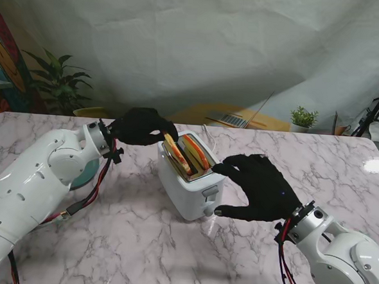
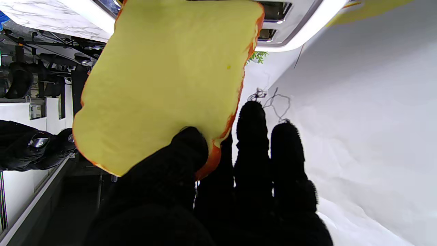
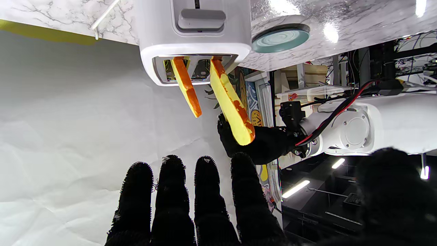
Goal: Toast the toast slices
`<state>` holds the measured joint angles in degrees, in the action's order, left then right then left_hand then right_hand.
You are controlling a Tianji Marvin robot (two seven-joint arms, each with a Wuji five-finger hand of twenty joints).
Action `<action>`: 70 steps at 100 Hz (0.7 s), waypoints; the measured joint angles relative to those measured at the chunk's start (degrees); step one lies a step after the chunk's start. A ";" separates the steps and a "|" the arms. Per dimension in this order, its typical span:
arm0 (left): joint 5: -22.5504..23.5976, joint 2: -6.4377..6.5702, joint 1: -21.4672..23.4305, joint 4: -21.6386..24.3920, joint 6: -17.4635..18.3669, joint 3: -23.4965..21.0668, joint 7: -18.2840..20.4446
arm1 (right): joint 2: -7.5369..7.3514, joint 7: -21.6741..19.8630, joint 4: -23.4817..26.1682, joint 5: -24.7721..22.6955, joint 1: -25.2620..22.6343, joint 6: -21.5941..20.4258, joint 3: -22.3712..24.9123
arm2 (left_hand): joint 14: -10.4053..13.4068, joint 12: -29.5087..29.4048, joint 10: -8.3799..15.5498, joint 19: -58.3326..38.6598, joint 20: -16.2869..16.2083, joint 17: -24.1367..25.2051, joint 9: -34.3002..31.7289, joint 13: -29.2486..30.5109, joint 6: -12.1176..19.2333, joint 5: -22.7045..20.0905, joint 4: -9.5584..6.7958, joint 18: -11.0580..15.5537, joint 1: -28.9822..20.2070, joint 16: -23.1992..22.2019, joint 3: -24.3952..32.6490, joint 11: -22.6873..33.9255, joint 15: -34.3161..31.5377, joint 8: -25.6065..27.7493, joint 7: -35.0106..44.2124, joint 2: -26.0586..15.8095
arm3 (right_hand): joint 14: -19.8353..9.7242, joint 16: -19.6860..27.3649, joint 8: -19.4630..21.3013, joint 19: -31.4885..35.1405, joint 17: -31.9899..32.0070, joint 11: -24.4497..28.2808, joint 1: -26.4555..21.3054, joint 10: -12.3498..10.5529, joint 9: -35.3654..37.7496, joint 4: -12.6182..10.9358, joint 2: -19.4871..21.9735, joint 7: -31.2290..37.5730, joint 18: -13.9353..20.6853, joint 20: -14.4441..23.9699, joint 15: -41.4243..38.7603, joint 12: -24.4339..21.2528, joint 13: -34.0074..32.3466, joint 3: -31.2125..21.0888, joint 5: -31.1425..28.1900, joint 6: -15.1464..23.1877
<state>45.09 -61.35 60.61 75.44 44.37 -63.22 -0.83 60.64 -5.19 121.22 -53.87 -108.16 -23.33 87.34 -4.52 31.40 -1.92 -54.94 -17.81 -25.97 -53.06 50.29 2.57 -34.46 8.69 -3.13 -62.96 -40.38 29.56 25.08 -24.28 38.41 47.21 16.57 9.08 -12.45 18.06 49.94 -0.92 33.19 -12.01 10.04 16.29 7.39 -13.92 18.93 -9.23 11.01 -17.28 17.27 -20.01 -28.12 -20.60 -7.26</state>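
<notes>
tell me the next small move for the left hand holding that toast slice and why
Probably ease it down and let go. The black-gloved left hand pinches the yellow, orange-crusted toast slice, which sits tilted and only partly inside its slot of the white two-slot toaster. The second slice already stands in the other slot, and the open right hand hovers beside the toaster's lever.

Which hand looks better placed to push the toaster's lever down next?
The right hand, probably: it is open, holds nothing and hovers beside the lever on the toaster. The left hand is gripping a toast slice.
</notes>
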 measured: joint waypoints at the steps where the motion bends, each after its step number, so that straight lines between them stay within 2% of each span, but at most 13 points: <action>1: -0.11 0.00 -0.02 -0.07 0.01 0.04 0.04 | 0.00 0.01 0.00 -0.02 -0.01 0.00 0.00 | 0.00 -0.17 0.01 0.00 0.01 0.00 0.00 0.00 0.00 0.00 0.00 0.00 0.00 0.00 0.01 0.00 0.00 0.01 0.00 0.00 | 0.00 0.00 0.00 0.00 0.00 0.00 0.00 0.00 0.00 0.00 0.00 0.00 0.00 0.00 0.00 0.00 0.00 0.00 0.00 0.00; 12: -0.50 0.00 -0.36 -1.34 0.23 0.70 -0.15 | 0.01 0.00 0.00 -0.16 -0.13 0.09 0.09 | 0.04 -0.42 0.02 0.00 0.05 0.01 0.00 0.00 0.00 0.00 0.63 0.02 0.01 0.00 0.34 -0.01 0.12 0.27 0.00 0.00 | 0.00 0.00 0.00 0.00 0.00 0.00 0.00 0.00 0.00 0.00 0.00 0.00 0.00 0.00 0.00 0.00 0.00 0.00 0.00 0.00; 27: -0.02 -0.18 -1.64 -4.29 0.45 2.48 -3.36 | 0.02 -0.07 0.00 -0.08 -0.21 0.34 0.05 | 0.04 -1.17 0.24 0.00 0.10 0.05 0.00 0.00 0.28 0.00 0.92 0.02 0.04 0.54 0.57 -0.02 0.54 0.66 0.00 0.00 | 0.00 0.00 0.00 0.00 0.00 0.00 0.00 0.00 0.00 0.00 -0.01 -0.01 0.00 0.00 0.00 0.00 0.00 0.47 0.01 0.00; 36: 0.04 -0.44 -2.28 -5.55 0.41 3.26 -4.00 | 0.02 -0.18 -0.04 -0.06 -0.20 0.32 0.02 | 0.04 -1.33 0.31 0.00 0.68 0.12 0.00 0.00 0.49 0.00 1.30 0.02 0.05 0.84 0.60 -0.02 0.56 0.69 0.00 0.00 | 0.00 0.00 0.00 0.00 0.00 0.00 0.00 0.00 0.00 0.00 0.00 -0.02 0.00 0.00 0.00 0.00 0.00 0.47 0.01 0.00; 70: -0.74 -1.28 -4.81 -10.24 -0.40 8.16 -6.44 | -0.01 -0.09 -0.25 -0.14 0.31 -0.23 -0.69 | 0.05 -1.98 0.43 0.00 0.76 0.66 0.00 0.00 0.60 -0.02 1.39 0.03 0.05 0.91 0.62 -0.03 0.58 0.70 0.00 0.04 | 0.00 0.00 0.00 0.00 0.00 0.00 0.00 0.00 0.00 0.00 0.00 -0.66 0.00 0.00 0.00 0.00 0.00 0.47 0.88 0.00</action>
<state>44.35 -62.64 55.80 65.20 43.97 -55.06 -7.27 60.62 -5.28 120.97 -54.02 -107.86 -23.55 86.65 -4.47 29.42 -1.50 -54.95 -17.05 -25.31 -53.06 50.29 3.17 -34.48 10.08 -3.10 -62.91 -39.46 30.17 25.05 -23.69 39.11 47.21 16.61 9.08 -12.45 18.06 49.94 -0.92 33.19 -12.01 10.04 16.29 7.39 -13.93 18.27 -9.23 11.01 -17.28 17.27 -20.01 -27.65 -19.72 -7.26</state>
